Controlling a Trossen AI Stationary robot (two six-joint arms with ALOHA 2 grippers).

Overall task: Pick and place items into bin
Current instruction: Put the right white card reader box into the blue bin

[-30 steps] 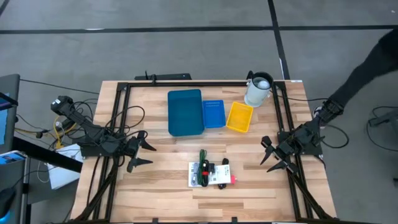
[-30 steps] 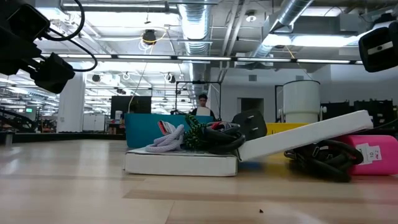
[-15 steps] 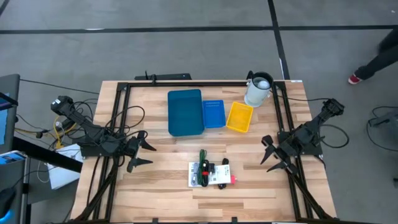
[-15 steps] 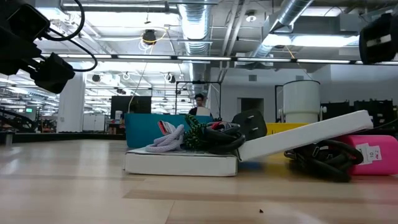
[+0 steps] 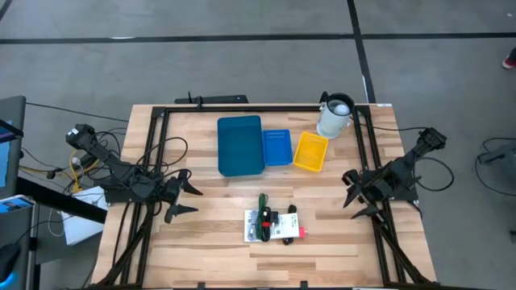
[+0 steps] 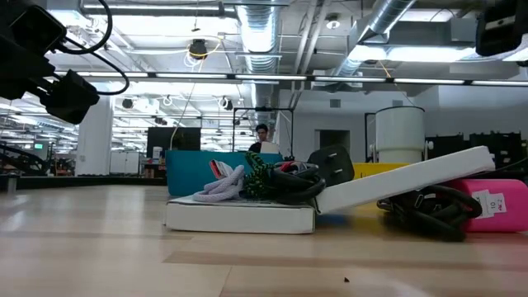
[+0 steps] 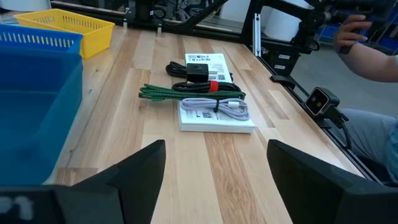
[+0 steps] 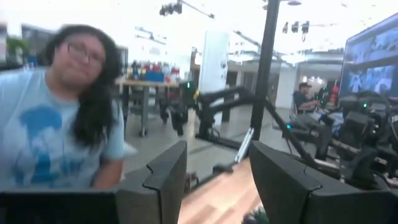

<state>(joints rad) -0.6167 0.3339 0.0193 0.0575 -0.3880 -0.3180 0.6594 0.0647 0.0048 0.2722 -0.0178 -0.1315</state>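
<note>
White packets [image 5: 272, 228] — green-black cable [image 7: 186, 93] atop

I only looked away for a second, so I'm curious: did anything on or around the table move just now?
The right tool turned and lifted slightly at the table's right edge, fingers open, holding nothing. A person's dark trouser leg at the upper right of the high view has almost gone. The left tool, the pile of items and the bins stayed put.

The tiny pieces [image 5: 302, 231] beside the white packets [image 5: 270, 228] look red, perhaps indistinct.
</note>
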